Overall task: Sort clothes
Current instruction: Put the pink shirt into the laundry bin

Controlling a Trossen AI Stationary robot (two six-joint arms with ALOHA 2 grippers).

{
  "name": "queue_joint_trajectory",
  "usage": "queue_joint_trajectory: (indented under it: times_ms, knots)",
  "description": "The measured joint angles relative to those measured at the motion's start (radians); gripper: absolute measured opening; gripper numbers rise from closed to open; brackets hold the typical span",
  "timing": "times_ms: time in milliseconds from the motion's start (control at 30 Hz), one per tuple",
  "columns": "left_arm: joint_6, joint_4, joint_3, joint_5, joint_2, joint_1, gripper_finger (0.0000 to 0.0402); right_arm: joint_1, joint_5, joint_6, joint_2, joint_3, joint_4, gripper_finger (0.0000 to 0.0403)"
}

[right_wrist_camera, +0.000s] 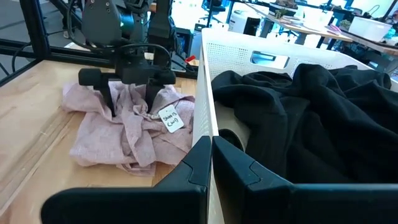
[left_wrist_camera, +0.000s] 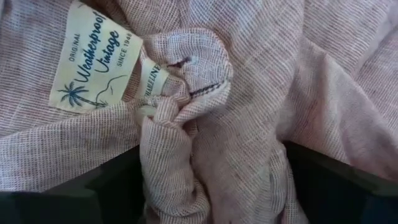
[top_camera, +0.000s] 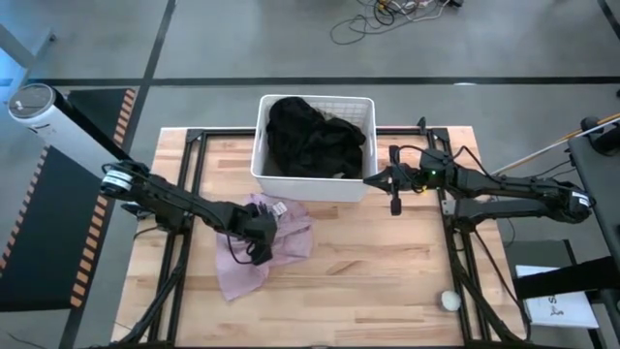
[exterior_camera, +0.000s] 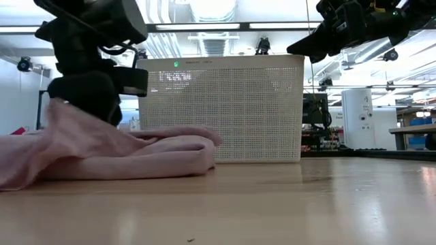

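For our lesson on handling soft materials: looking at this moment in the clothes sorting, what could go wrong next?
1. The left gripper is closing on only a bunched fold near the label of the pink shirt, so the fabric may slip out when lifted.
2. The shirt lies close beside the white basket; a trailing hem could snag on its rim.
3. The right gripper, shut beside the basket's corner, might bump the basket if it swings.

- The surface (top_camera: 387,262) is pale wooden planking.
- A pale pink shirt (top_camera: 281,242) lies crumpled on it, directly under the left hand (top_camera: 260,233).
- A white lattice basket (top_camera: 310,184) stands beside the right hand (top_camera: 386,179).
- A small pale ball (top_camera: 450,301) lies well apart from both hands.
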Motion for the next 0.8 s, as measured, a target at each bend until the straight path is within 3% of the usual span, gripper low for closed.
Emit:
queue_joint_trajectory:
  times_ms: [100, 200, 400, 567, 800]
  knots:
    - [-0.007, 0.007, 0.0, -0.022, 0.015, 0.0, 0.0311, 0.0, 0.0, 0.0, 0.0, 0.0, 0.0, 0.0]
    - [-0.03, -0.012, 0.012, -0.034, 0.031, 0.0, 0.0254, 0.0, 0.0, 0.001, 0.0, 0.0, 0.0, 0.0]
    - [-0.037, -0.02, 0.049, 0.0, 0.044, -0.011, 0.0051, 0.0, 0.0, 0.001, 0.0, 0.0, 0.0, 0.0]
    - [-0.023, -0.126, 0.171, 0.006, 0.047, -0.028, 0.004, 0.0, 0.001, 0.005, 0.0, 0.0, 0.0, 0.0]
    - [0.068, -0.402, 0.523, -0.172, 0.035, -0.09, 0.004, 0.0, 0.0, 0.007, 0.0, 0.0, 0.0, 0.0]
